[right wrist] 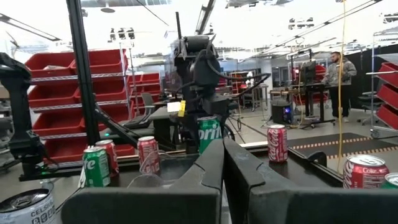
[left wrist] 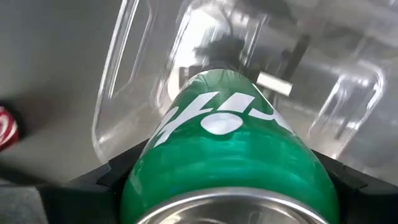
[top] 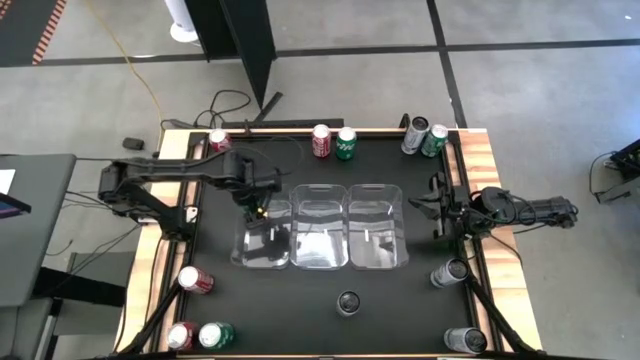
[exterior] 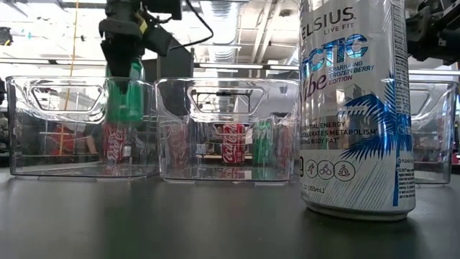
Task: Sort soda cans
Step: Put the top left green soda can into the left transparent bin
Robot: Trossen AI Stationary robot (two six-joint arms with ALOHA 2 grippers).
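Overhead camera: three clear plastic trays (top: 320,228) sit side by side mid-table. Left gripper (top: 256,203) hangs over the leftmost tray's far edge; the can it carries is mostly hidden under the arm here. Right gripper (top: 440,212) waits at the table's right edge, its fingertips close beside the rightmost tray. Loose cans stand around the rim: red and green at the far edge, silver-grey on the right, red and green at the near left corner.

Table-level camera: left gripper grips a green cylindrical soda can (exterior: 126,95) upright, long axis vertical, its base inside the leftmost tray but above the floor. A tall silver-grey Celsius can (exterior: 355,108) fills the foreground.

Left wrist camera: the dark fingers (left wrist: 102,180) clamp both sides of the green can near its silver top; the tray lies directly beyond the can's base.

Right wrist camera: right gripper's fingers are pressed together, empty. Across the table the left arm holds the green can.

Judgement: the coming move turns on the tray floor lying straight below the can along its own axis, so a plain vertical lowering, then release. Left arm is the nearer.
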